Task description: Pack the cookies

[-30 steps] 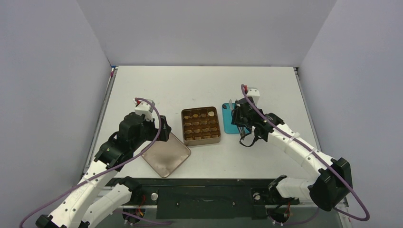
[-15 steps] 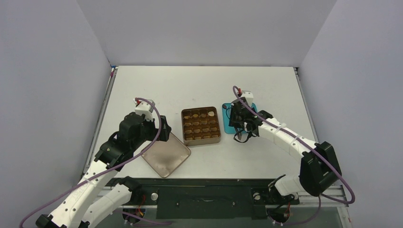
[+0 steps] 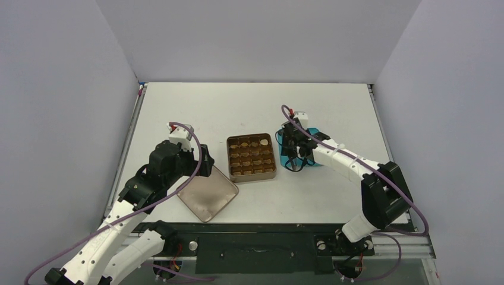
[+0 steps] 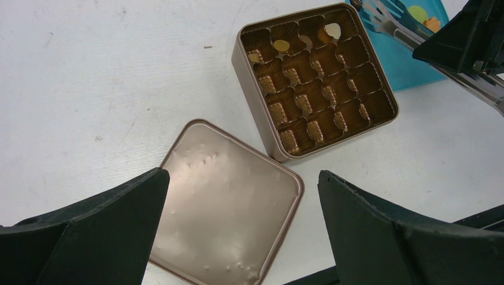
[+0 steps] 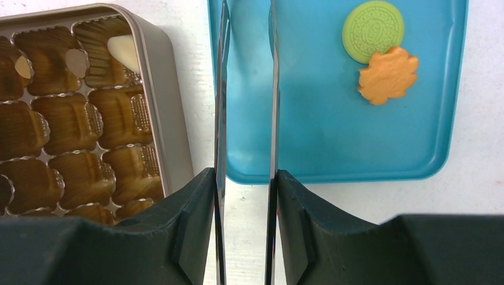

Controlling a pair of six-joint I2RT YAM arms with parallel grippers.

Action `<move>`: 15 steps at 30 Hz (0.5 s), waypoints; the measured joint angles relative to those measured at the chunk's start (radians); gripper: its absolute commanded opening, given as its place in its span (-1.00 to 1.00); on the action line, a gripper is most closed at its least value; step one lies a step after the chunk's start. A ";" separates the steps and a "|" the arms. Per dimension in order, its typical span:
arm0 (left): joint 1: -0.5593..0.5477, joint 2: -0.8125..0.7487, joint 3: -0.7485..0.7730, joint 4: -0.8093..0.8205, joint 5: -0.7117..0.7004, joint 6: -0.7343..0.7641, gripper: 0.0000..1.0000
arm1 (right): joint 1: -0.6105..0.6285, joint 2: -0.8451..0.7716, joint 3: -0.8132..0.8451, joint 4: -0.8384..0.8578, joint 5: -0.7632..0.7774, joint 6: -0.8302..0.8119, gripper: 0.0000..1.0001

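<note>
My right gripper (image 5: 245, 176) is shut on long metal tweezers (image 5: 273, 89), whose two arms run up over the left edge of a blue tray (image 5: 333, 136). A green round cookie (image 5: 373, 31) and an orange leaf cookie (image 5: 388, 75) lie on the tray's far right. The gold compartment tin (image 5: 157, 89) is just left of the tweezers, with a pale cookie (image 5: 123, 50) in its back row. From above, the right gripper (image 3: 291, 145) hovers over the tray's left part. My left gripper (image 4: 242, 196) is open and empty above the tin's lid (image 4: 229, 202).
The lid (image 3: 208, 193) lies flat at the tin's front left, next to the left arm. In the left wrist view the tin (image 4: 315, 83) holds a few small cookies (image 4: 281, 45) in its back row. White walls close in the table on three sides.
My right arm has moved down, bringing the tweezers lower at the tray's left edge beside the tin. The left arm has not moved.
</note>
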 measured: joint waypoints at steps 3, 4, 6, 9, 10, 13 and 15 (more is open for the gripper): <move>0.000 0.001 0.000 0.000 0.000 0.000 0.93 | 0.000 0.023 0.020 0.003 0.000 -0.004 -0.25; 0.000 0.002 0.000 0.000 0.000 0.000 0.93 | -0.001 0.029 0.027 0.003 0.000 -0.007 -0.25; 0.000 0.002 0.000 0.000 0.000 0.000 0.93 | -0.004 0.044 0.041 0.004 0.000 -0.010 -0.25; 0.000 0.002 0.000 0.000 0.000 0.000 0.93 | -0.008 0.066 0.060 0.005 0.000 -0.014 -0.25; 0.000 0.002 0.000 0.000 0.000 0.000 0.93 | -0.010 0.076 0.067 0.005 0.000 -0.014 -0.25; 0.000 0.002 0.000 0.000 0.000 0.000 0.93 | -0.014 0.098 0.082 0.008 -0.001 -0.018 -0.25; 0.000 0.002 0.000 0.000 0.000 0.000 0.93 | -0.018 0.108 0.090 0.011 -0.002 -0.018 -0.25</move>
